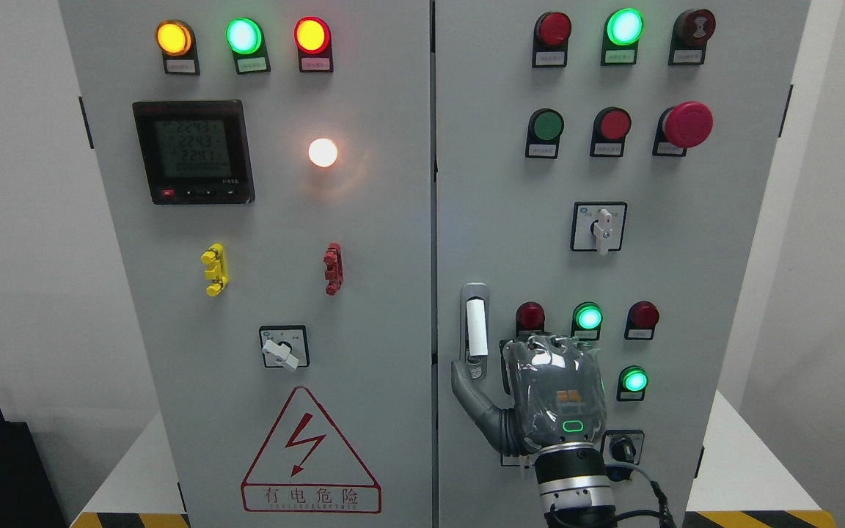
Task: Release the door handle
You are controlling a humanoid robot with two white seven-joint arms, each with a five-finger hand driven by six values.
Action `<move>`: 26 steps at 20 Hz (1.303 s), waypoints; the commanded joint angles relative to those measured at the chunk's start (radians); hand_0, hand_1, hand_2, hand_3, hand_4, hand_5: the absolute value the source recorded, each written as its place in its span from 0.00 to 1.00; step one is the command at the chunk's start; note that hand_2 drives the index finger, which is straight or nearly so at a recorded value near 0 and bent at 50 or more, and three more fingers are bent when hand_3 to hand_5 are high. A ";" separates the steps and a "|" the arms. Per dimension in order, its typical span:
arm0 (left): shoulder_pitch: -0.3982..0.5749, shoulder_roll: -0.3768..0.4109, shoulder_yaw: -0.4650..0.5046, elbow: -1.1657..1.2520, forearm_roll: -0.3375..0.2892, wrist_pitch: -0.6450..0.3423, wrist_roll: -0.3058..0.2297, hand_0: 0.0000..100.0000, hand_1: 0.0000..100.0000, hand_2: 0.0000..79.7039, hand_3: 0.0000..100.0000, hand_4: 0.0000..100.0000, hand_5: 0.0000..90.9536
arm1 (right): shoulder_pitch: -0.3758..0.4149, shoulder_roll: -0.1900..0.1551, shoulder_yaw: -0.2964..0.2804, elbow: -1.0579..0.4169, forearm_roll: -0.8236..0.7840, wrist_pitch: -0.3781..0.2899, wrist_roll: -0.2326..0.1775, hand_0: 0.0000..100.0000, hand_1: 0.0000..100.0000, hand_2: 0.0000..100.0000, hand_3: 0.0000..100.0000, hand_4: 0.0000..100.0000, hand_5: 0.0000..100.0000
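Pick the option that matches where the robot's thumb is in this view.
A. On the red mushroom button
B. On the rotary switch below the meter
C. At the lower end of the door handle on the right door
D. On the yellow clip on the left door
C. The right hand is raised flat against the right door, and its thumb angles up-left to the lower end of the door handle.

Lamps (588, 317) crowding handle (474, 323) right side

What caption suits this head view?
Robot's right hand rests against the cabinet's right door, thumb by the door handle.
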 commanded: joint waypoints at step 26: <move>0.000 0.000 0.011 0.017 0.000 -0.002 0.001 0.12 0.39 0.00 0.00 0.00 0.00 | -0.013 0.002 -0.003 0.012 -0.002 0.022 0.000 0.32 0.03 0.95 1.00 0.91 0.93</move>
